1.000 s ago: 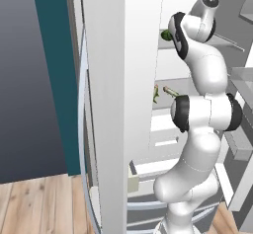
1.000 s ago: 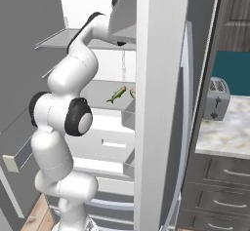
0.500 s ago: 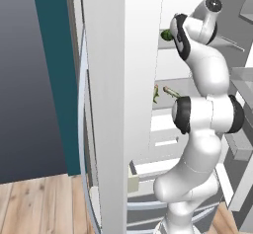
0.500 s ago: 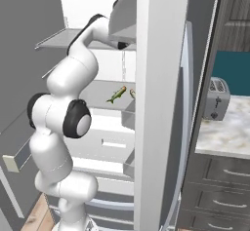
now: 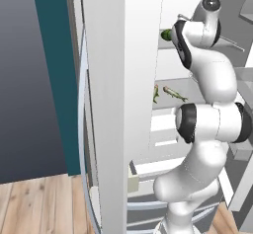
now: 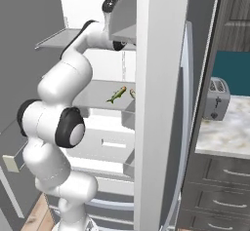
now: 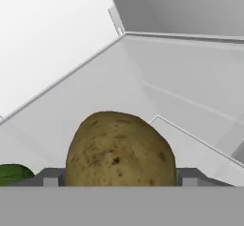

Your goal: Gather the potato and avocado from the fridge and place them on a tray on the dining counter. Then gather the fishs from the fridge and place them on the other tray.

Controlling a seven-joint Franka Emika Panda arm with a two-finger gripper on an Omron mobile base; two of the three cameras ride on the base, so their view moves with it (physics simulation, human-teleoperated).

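A brown speckled potato (image 7: 119, 148) fills the gap between my fingertips in the hand view. My gripper (image 7: 120, 178) is shut on it, with a finger against each side. The potato's underside is hidden, so I cannot tell whether it still rests on the white shelf of the fridge (image 5: 118, 80). The dark green avocado (image 7: 13, 172) lies just left of the potato and peeks out beside my wrist as avocado (image 5: 166, 34) on the upper shelf. Two slender fishs (image 5: 174, 93) lie on the shelf below, one of them as fish (image 6: 116, 95) in the right base view.
The open fridge door (image 6: 158, 103) stands close on my right and the other door (image 5: 113, 129) on my left, leaving a narrow opening. A toaster (image 6: 216, 98) sits on a marbled counter (image 6: 229, 132) beyond the right door. Fridge drawers lie below.
The arm's upper links and hand have shifted slightly at the top shelf. The jaws keep the same width around the potato.
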